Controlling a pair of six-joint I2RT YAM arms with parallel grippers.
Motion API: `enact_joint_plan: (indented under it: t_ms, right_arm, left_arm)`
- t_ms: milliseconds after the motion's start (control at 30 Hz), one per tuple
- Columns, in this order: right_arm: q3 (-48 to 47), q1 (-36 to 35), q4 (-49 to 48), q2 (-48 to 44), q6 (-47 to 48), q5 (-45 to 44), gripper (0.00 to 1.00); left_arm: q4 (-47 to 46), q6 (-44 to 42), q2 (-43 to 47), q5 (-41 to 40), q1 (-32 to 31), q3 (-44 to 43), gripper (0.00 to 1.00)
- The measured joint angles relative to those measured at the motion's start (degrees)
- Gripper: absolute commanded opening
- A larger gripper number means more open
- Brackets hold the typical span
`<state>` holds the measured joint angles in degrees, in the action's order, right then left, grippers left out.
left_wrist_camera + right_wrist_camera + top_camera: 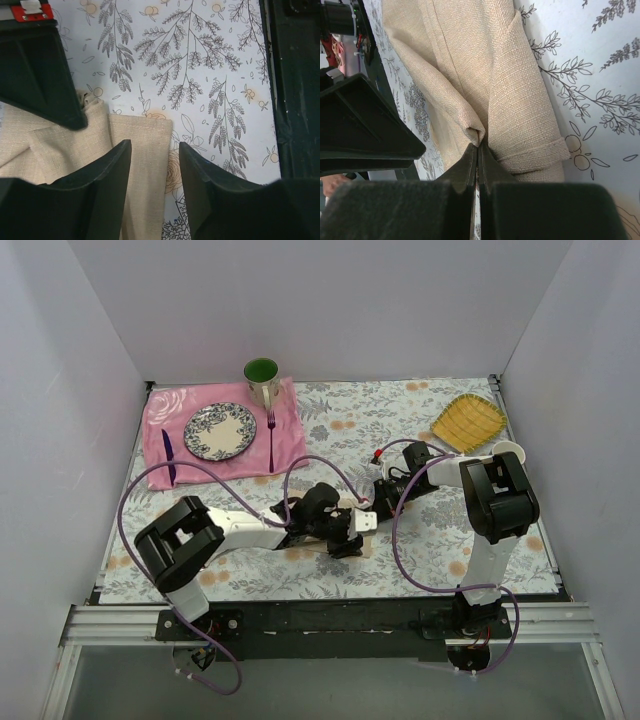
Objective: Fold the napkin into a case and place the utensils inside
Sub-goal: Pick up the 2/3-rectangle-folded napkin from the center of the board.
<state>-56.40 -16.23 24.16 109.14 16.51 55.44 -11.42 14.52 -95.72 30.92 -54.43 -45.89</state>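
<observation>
Step in hand: folding, partway through, case not yet formed

- Position: napkin lies on the floral tablecloth, off the near right corner of the pink mat and closer to the arm bases than the mat is. Both wrists sit over it.
- Shape: overlapping layers with a turned hem at one end, looser than a tidy oblong pocket.
- Right gripper: fingers pressed together, with a peaked fold of the napkin nipped at the very tips.
- Left gripper: fingers apart, straddling the napkin's end edge, one over cloth and the other over bare tablecloth. Nothing is clamped as far as the wrist view shows.
- Utensils: a knife and a fork lie on the pink mat, either side of the plate.

Next move (judgement): the left gripper needs to come down and close on the free edge alone while the right gripper keeps its pinch as an anchor, then the layer is carried across. The cloth is thin and limp, so catching two layers at once is the likely fault.

Writing: none legible. A red tag with a pale strip sits on the right gripper's body, and no characters can be read on it
</observation>
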Motion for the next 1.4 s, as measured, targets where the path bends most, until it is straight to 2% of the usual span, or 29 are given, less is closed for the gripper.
enact_joint_plan:
  t_ms: [400, 467, 500, 600, 767, 967, 1200, 1400]
  right_arm:
    - [-0.1, 0.0, 0.1, 0.0, 0.1, 0.0, 0.01]
    - [-0.1, 0.0, 0.1, 0.0, 0.2, 0.0, 0.01]
    - [-0.1, 0.0, 0.1, 0.1, 0.2, 0.0, 0.01]
    - [-0.1, 0.0, 0.1, 0.1, 0.2, 0.0, 0.01]
    - [-0.1, 0.0, 0.2, 0.1, 0.4, 0.0, 0.01]
    - [-0.1, 0.0, 0.2, 0.1, 0.5, 0.0, 0.02]
    - [-0.1, 0.0, 0.2, 0.1, 0.6, 0.0, 0.14]
    - [-0.1, 0.0, 0.2, 0.1, 0.6, 0.3, 0.25]
  left_arm:
    - [2.4, -1.6, -6.8, -1.6, -0.6, -3.4, 0.31]
    - [2.4, -2.2, -7.1, -1.6, -0.7, -3.7, 0.21]
    - [2.4, -2.5, -7.1, -1.6, -0.8, -3.7, 0.11]
    - [2.4, -3.4, -7.1, -1.8, -0.8, -3.8, 0.0]
    - [3.9, -1.9, -6.9, -1.1, 0.0, -4.3, 0.0]
    - [7.2, 3.1, -6.8, 3.5, 3.6, -7.7, 0.0]
    - [9.0, 8.9, -7.5, 8.2, 8.4, -11.4, 0.0]
    - [9.5, 13.2, -11.8, 11.0, 11.7, -14.0, 0.0]
